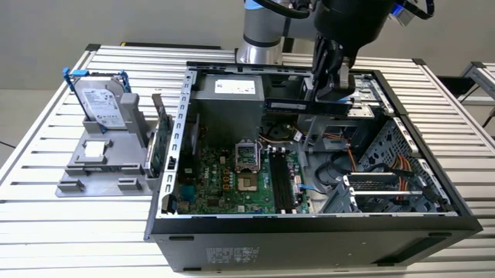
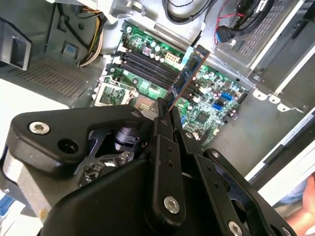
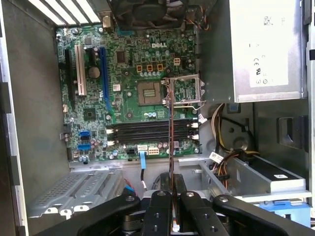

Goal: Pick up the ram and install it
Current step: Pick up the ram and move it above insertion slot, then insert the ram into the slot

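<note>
The jaws pinch the ram (image 1: 308, 105) by one end, high over the far part of the open case (image 1: 309, 243). It lies crosswise to the slots (image 3: 147, 132). Lowered unturned, it would likely jam or slip.

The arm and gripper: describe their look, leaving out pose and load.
The arm shows a silver-grey cylinder with a blue ring and a bulky black wrist housing with a black cable looping off. The gripper is matte black: flat, rounded linkage bars pinned with silver screws, narrowing to slim fingers, with bare metal parts between the bars.
</note>
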Available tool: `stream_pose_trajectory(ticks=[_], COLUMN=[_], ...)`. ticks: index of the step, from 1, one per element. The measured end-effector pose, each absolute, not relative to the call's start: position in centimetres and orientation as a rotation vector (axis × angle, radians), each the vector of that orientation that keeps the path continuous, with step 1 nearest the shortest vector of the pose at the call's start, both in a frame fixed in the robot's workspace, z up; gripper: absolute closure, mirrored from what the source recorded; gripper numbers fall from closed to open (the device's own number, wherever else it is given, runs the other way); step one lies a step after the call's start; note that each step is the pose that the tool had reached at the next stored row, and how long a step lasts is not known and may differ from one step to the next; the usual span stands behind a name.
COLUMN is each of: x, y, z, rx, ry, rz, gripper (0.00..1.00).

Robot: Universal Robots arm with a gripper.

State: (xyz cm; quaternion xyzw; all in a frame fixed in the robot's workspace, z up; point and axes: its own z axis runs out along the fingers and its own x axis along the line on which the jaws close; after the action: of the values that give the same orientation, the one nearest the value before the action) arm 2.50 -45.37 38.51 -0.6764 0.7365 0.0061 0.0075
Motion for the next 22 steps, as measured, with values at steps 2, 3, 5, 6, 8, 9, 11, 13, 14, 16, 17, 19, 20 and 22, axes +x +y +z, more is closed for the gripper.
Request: stream_pose_trajectory(ticks=[2, 3, 5, 6, 8, 9, 11, 13, 14, 16, 17, 19, 20, 22], x=[2.65, 2.70, 2.74, 2.75, 2.75, 2.75, 2.75, 2.75, 2.75, 2.75, 2.75, 2.75, 2.75, 2.75], y=[-45.34, -45.33, -45.33, -45.34, -45.35, -45.35, -45.35, -45.35, -45.35, -45.35, -45.35, -45.35, -45.35, -45.35], z=[38.51, 38.51, 38.51, 38.50, 38.50, 38.50, 38.50, 38.50, 38.50, 38.50, 38.50, 38.50, 38.50, 38.50], rx=[-2.113, -2.113, -2.112, -2.113, -2.113, -2.113, -2.113, -2.113, -2.113, -2.113, -2.112, -2.107, -2.102, -2.090], ry=[2.304, 2.305, 2.305, 2.305, 2.305, 2.305, 2.305, 2.305, 2.305, 2.305, 2.305, 2.310, 2.314, 2.325], rz=[0.019, 0.019, 0.019, 0.019, 0.019, 0.019, 0.019, 0.019, 0.019, 0.019, 0.019, 0.019, 0.019, 0.019], gripper=[1.00, 1.00, 1.00, 1.00, 1.00, 1.00, 1.00, 1.00, 1.00, 1.00, 1.00, 1.00, 1.00, 1.00])
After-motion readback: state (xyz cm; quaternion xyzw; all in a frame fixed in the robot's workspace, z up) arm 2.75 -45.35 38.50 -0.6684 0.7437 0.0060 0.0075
